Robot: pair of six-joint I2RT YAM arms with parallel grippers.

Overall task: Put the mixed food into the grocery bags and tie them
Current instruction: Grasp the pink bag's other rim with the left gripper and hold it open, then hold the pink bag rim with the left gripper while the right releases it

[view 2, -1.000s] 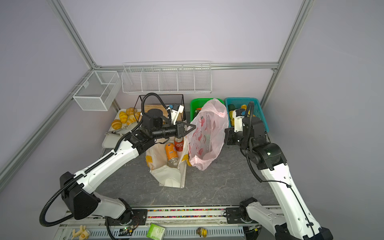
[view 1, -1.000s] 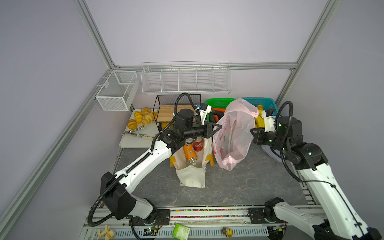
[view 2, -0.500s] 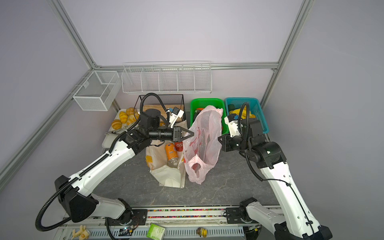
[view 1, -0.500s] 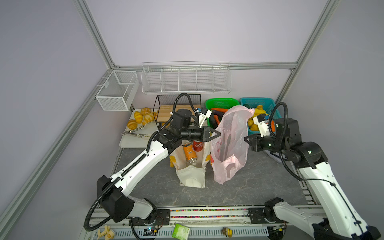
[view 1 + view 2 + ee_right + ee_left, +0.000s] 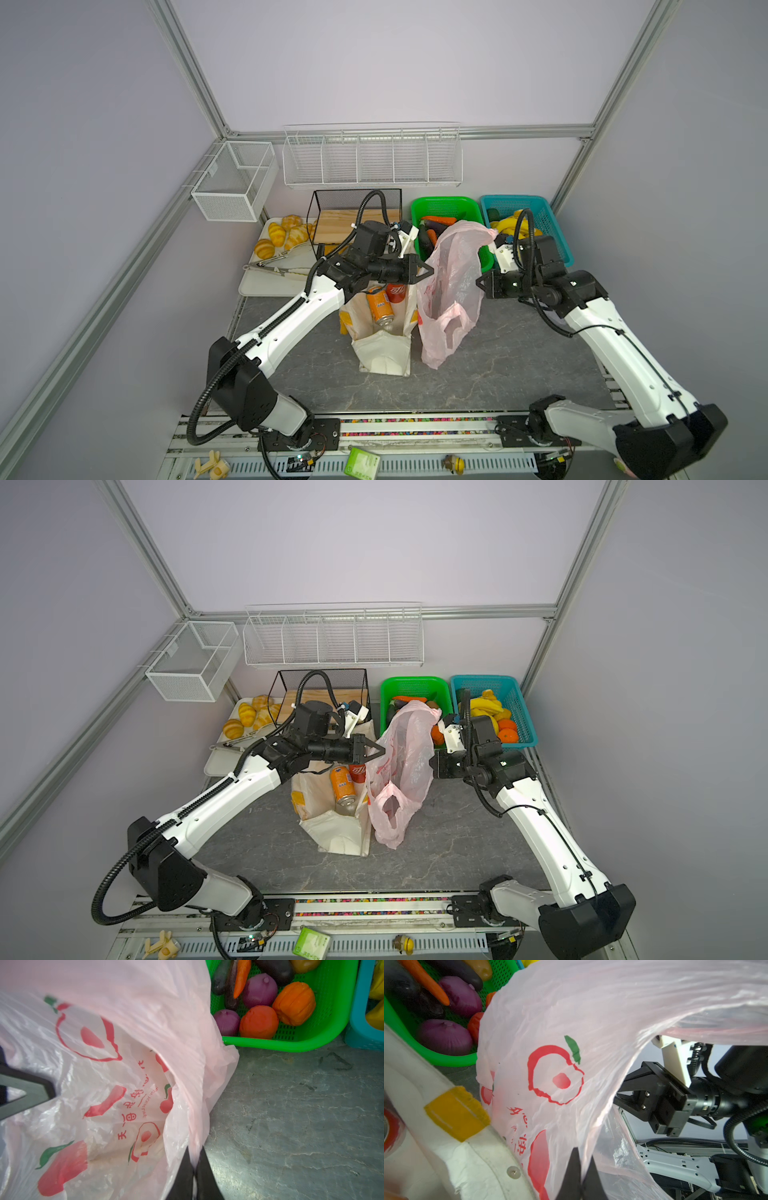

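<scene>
The thin pink plastic bag (image 5: 451, 291) (image 5: 401, 771) hangs between my two grippers, its bottom sagging onto the table beside the tote. My left gripper (image 5: 430, 272) (image 5: 583, 1154) is shut on one side of the bag's film (image 5: 560, 1022). Facing it, my right gripper (image 5: 478, 284) (image 5: 194, 1154) is shut on the opposite side (image 5: 124, 1022). The cream canvas tote (image 5: 384, 353) (image 5: 336, 833) lies open under the left arm. It holds an orange soda can (image 5: 380, 307) and a red cola can (image 5: 395, 292). Round orange fruits (image 5: 508, 734) sit in the teal basket.
A green basket (image 5: 419, 208) of vegetables and a teal basket (image 5: 552, 224) with bananas stand right behind the bag. Croissants (image 5: 286, 237) and tongs lie on a white tray at back left. A black wire rack (image 5: 357, 208) is beside it. White wire baskets (image 5: 374, 158) hang on the wall.
My right gripper has moved left toward the left gripper, narrowing the bag's mouth. The bag has slackened and dropped lower, down to the table.
</scene>
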